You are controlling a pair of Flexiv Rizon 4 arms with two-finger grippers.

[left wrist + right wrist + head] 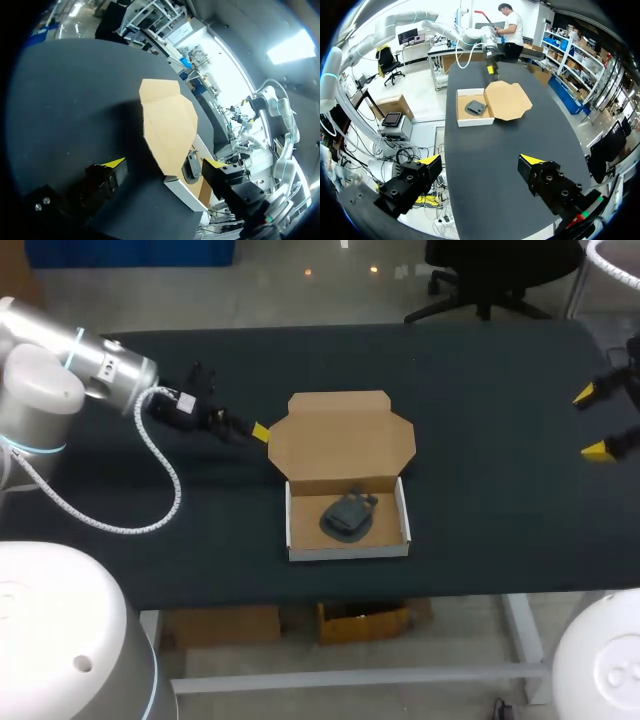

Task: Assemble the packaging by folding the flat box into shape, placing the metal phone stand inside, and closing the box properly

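My left arm (60, 365) comes in from the upper left of the head view, and a white coiled cable (165, 465) loops from it down over the dark surface (480, 370). The left claw (258, 431) sits left of centre, just beside the left edge of the lid (340, 440). Only one yellow tip shows from above. In the left wrist view its two fingers stand wide apart with nothing gripped, and the lid lies ahead of them.

At the centre of the head view stands the box (348, 540), folded into shape and not yet closed. Its brown lid stands open, tilted back toward the top of the frame, with its front flap and angled side flaps spread out. The white-walled tray sits just below the lid. The dark metal phone stand (348, 515) lies inside the tray, about in its middle, on the brown floor.

At the right edge of the head view, in the upper half, is the right claw (592, 423), well apart from the box. Its two yellow tips are spread wide and hold nothing. In the right wrist view the box is far ahead of these fingers (530, 160), with the left claw just beyond its lid.
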